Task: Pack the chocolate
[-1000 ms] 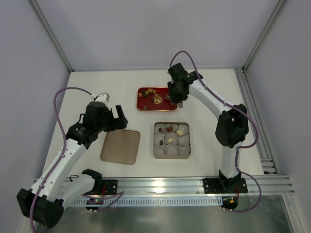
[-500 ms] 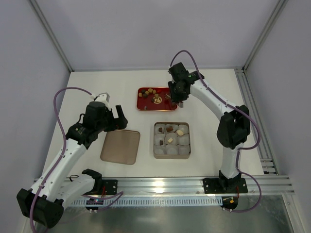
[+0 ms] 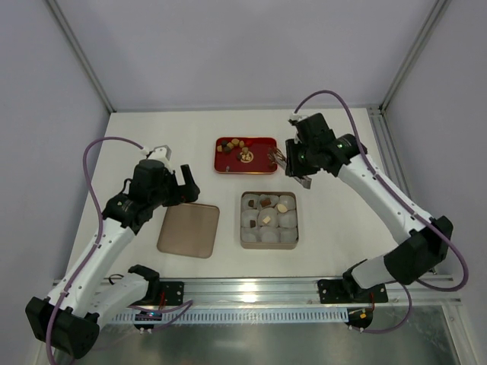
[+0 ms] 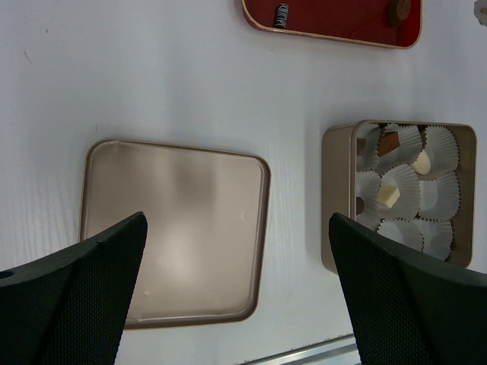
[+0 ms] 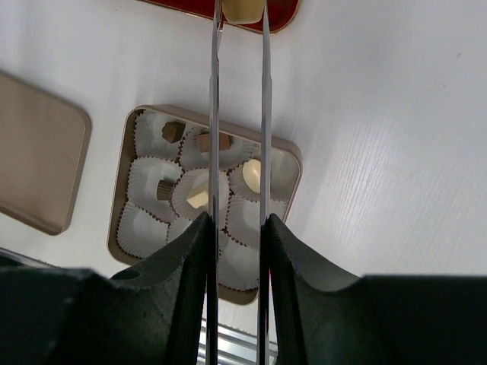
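The right arm has swung out to the right since a second ago. Its elbow stood up high on the right before, and now it sits low by the right edge of the table point(image 3: 152, 137). The left arm has not moved at all. The right claw point(image 5: 240, 6) holds a pair of long thin metal tweezers point(image 5: 214, 114), and they are squeezed on one cream chocolate point(image 5: 243, 11) right at their tips. In the right wrist view that piece hangs over the near edge of the red tray point(image 3: 262, 146). More chocolate point(image 3: 236, 144) lies in the tray, brown and tan bits bunched toward its left and middle. Just in front of the tray, not touching it, sits the tan box point(image 3: 268, 245). It is full of puffy white paper cups point(image 3: 251, 236). A few cups in the far and middle rows have a piece in them, some brown and some cream, and the near row of cups has none. To the left of the box the flat tan lid point(image 3: 189, 230) lies on the table, a little apart from it. The left claw point(image 4: 237, 220) hangs above the lid with its two black fingers point(image 4: 91, 289) spread wide, and it grips nothing. In the left wrist view the lid shows between those fingers, with the box off to the right.
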Robot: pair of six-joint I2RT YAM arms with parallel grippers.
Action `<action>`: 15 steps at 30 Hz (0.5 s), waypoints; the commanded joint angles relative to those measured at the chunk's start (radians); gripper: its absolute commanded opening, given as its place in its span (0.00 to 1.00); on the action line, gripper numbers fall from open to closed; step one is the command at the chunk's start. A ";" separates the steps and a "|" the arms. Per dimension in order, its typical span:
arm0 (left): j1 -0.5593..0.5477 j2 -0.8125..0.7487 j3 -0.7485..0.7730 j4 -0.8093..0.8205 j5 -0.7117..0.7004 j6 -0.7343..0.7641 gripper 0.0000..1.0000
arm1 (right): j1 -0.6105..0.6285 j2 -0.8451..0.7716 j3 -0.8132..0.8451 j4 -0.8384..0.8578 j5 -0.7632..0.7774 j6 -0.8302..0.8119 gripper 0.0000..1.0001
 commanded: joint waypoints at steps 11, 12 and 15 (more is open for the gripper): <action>0.003 -0.016 -0.003 0.031 0.014 -0.011 1.00 | 0.077 -0.395 -0.251 -0.147 -0.021 0.107 0.36; 0.003 -0.018 -0.003 0.031 0.013 -0.009 1.00 | 0.088 -0.417 -0.261 -0.171 -0.023 0.120 0.36; 0.003 -0.018 -0.005 0.030 0.014 -0.011 1.00 | 0.138 -0.455 -0.295 -0.216 -0.013 0.150 0.36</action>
